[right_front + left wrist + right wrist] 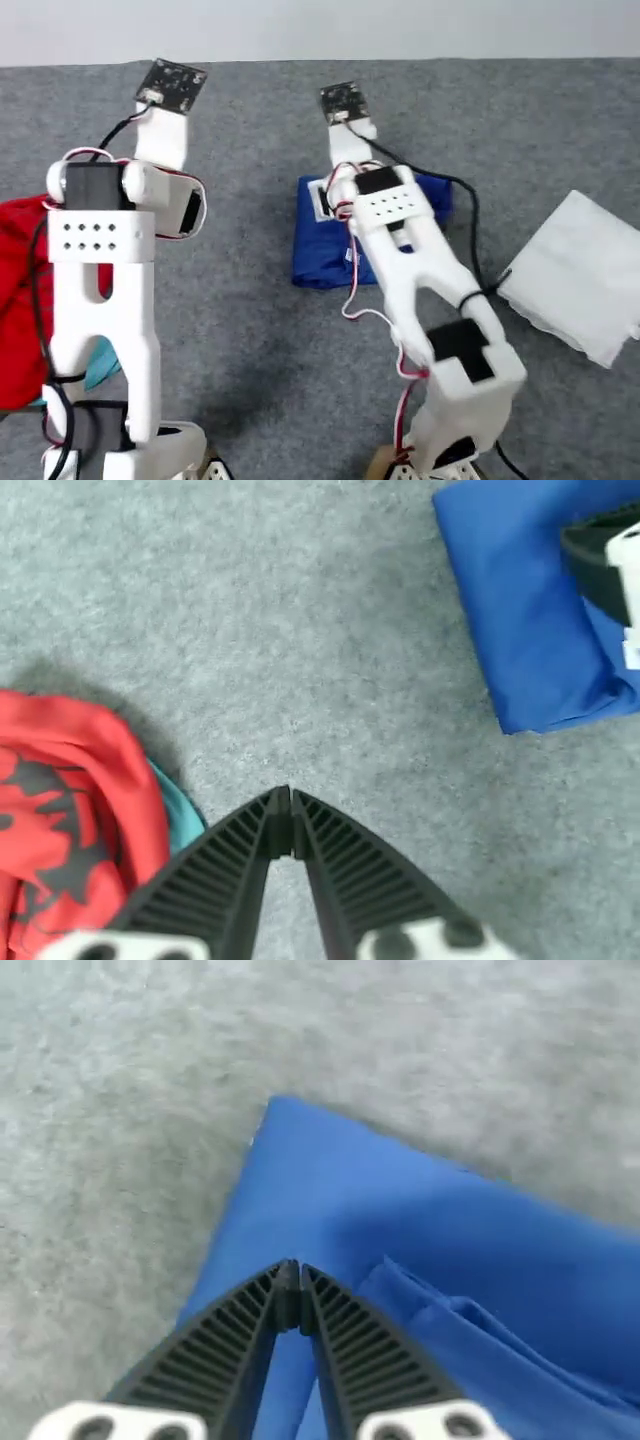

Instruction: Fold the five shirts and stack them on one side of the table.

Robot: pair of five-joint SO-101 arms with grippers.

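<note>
The blue shirt [318, 250] lies near the middle of the table [250, 350], folded to a compact rectangle w/ straight edges. In the right wrist view a loose flap lies on top of it, so the fold is maybe not 100% clean. The right gripper [298, 1295] hangs just above this shirt, close to 1 corner. Its jaws are pressed together and no cloth is between them, as far as I can see.

The white shirt [580, 270] lies well apart, at the right side of the table. It looks folded too, approx. a tilted square.

At the left edge is the red shirt [15, 270], w/ a dark print, in a crumpled heap and not folded. A teal shirt [180, 820] peeks out from under it. The left gripper [290, 825] is over bare table between the red heap and the blue shirt, touching neither. Its jaws are also clenched on nothing.

Progress, my judgement: 2 shirts look folded (blue, white), and 2 are left to fold (red, teal). I count 4 shirts; if a 5th lies under the heap, I cannot tell. No stack exists yet, because the folded ones lie apart from each other. So maybe less than half is done: the rest of the folding, then bringing all to 1 side.
</note>
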